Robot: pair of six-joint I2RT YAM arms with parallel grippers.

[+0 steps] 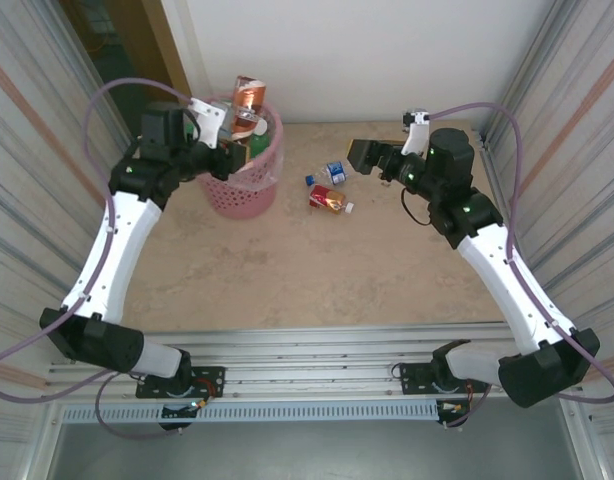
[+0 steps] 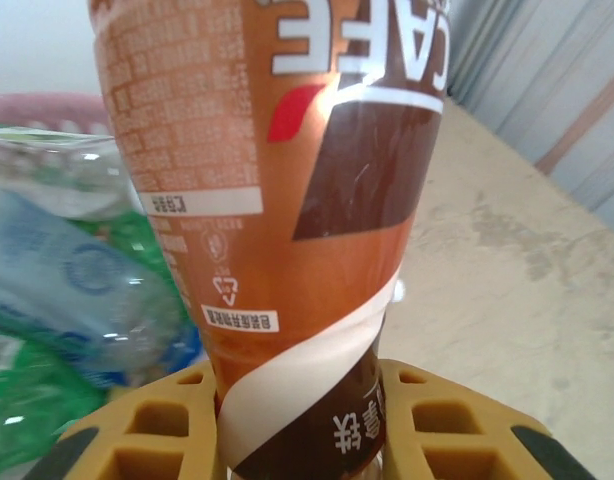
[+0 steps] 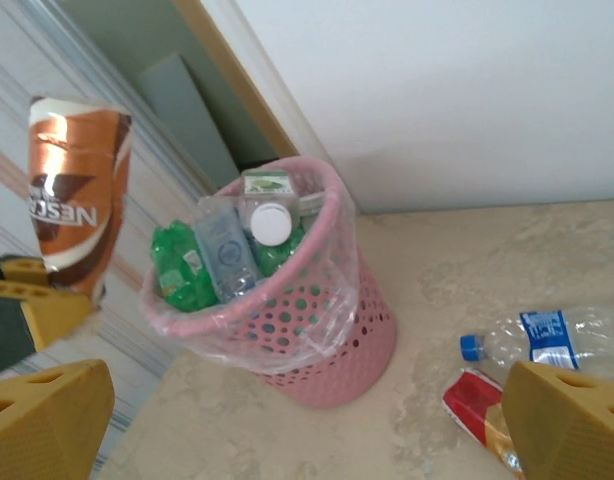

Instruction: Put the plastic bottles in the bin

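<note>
An orange-brown labelled bottle hangs above the pink bin, and my left gripper is shut on its lower end. In the left wrist view the bottle stands between the yellow fingers, pressed from both sides. The bin holds several green and clear bottles, one with a white cap. Two bottles lie on the table: a clear one with a blue cap and a red-labelled one. My right gripper hovers open just right of them, holding nothing.
The bin stands at the table's back left, close to the white rear wall. Corrugated side panels close in the table on the left and right. Bare beige tabletop stretches from the bottles to the near edge.
</note>
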